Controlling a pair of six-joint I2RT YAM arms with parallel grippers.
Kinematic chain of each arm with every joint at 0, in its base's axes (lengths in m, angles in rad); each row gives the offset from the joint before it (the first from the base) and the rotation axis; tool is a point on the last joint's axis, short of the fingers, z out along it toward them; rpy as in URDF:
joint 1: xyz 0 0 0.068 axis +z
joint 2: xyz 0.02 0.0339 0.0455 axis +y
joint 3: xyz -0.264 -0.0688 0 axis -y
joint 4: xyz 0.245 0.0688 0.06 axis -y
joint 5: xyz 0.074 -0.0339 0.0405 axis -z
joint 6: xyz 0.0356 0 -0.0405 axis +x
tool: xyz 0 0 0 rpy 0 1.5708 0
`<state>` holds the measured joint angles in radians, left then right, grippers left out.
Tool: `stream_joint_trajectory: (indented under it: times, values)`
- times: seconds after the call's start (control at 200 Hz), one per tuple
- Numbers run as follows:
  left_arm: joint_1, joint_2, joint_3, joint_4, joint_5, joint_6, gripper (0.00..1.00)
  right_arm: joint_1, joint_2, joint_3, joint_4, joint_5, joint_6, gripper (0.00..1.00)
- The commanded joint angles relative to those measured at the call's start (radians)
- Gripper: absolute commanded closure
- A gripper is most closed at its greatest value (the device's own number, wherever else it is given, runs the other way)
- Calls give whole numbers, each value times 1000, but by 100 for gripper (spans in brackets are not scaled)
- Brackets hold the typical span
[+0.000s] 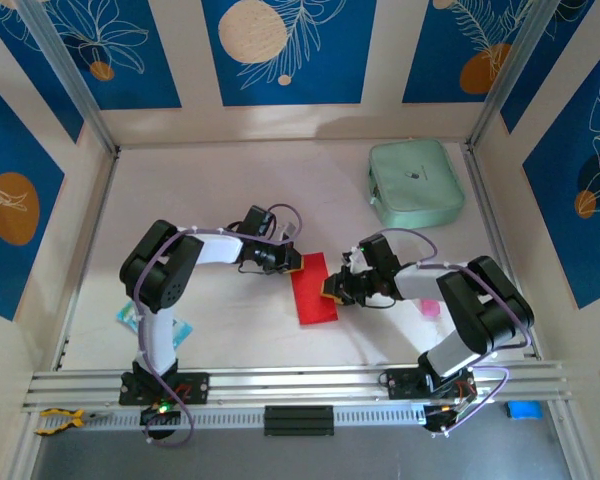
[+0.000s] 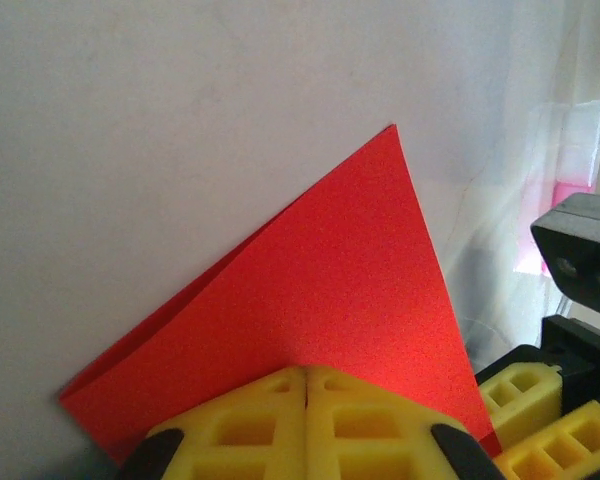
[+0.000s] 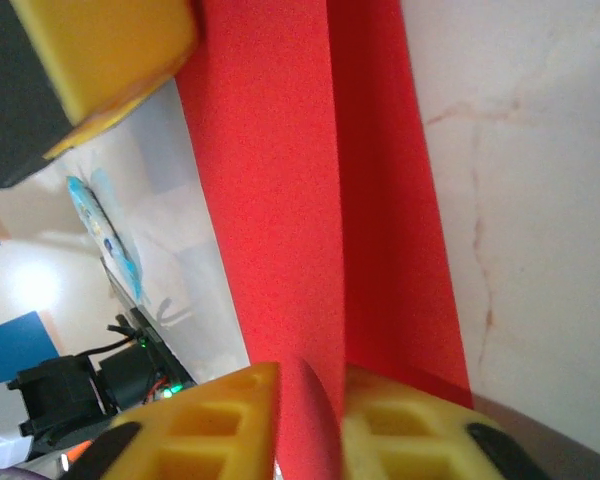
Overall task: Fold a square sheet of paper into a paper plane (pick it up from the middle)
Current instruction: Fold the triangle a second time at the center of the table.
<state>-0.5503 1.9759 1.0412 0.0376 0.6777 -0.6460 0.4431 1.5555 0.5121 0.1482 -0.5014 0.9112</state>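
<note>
Now, sheet's look: the red sheet of paper [image 1: 313, 290] is folded into a narrow strip, longer than it is wide, bright red and matte.
Sheet's layers: in the left wrist view one corner ends in a sharp point, and a second layer shows along its left edge; in the right wrist view a long straight crease runs down the strip.
Sheet's place: it is on the white table [image 1: 210, 190], in the middle, between the two grippers and well apart from the mint-green pouch [image 1: 416, 182] at the far right.
Left gripper: the left gripper [image 1: 293, 262] is at the strip's far left corner, its yellow fingers pressed together against the paper's edge; I cannot tell whether paper is caught between them.
Right gripper: the right gripper [image 3: 308, 385] is at the strip's right edge, its yellow fingers closing on a raised ridge of the red paper.
Other things: a blue-and-white packet [image 1: 130, 318] lies by the left arm's base, and a small pink item [image 1: 430, 308] lies beside the right arm.
</note>
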Motion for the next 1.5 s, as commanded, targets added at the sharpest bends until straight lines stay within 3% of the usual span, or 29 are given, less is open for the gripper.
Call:
stream_joint_trajectory:
  times: [0.0, 0.2, 0.245, 0.285, 0.48, 0.81, 1.035, 1.205, 1.355, 1.495]
  values:
    - [-6, -43, 23, -37, 3, 26, 83, -13, 23, 21, 33, -48, -23, 87]
    - [-16, -134, 6, -45, -34, 34, 61, -14, 21, 5, 65, -5, 5, 95]
    - [-19, -161, -3, -44, -47, 42, 41, -18, 9, -3, 61, 23, 17, 96]
    - [-24, -189, -10, -48, -61, 52, 35, -20, -4, -14, 60, 56, 40, 96]
    - [-32, -360, -97, -30, -156, 84, 35, -15, -64, -58, 79, 134, 119, 96]
    - [-26, -606, -193, -135, -334, 183, 36, 3, -126, -50, 1, 122, 89, 96]
    - [-12, -788, -292, -185, -438, 235, 30, 35, -149, -52, -40, 163, 83, 95]
    - [-9, -901, -396, -115, -487, 249, 30, 81, -165, -55, -50, 197, 105, 95]
    - [-8, -998, -475, -85, -519, 215, 0, 106, -167, -22, -103, 220, 94, 94]
    - [-7, -1089, -526, -105, -526, 225, 0, 120, -156, -25, -83, 205, 93, 93]
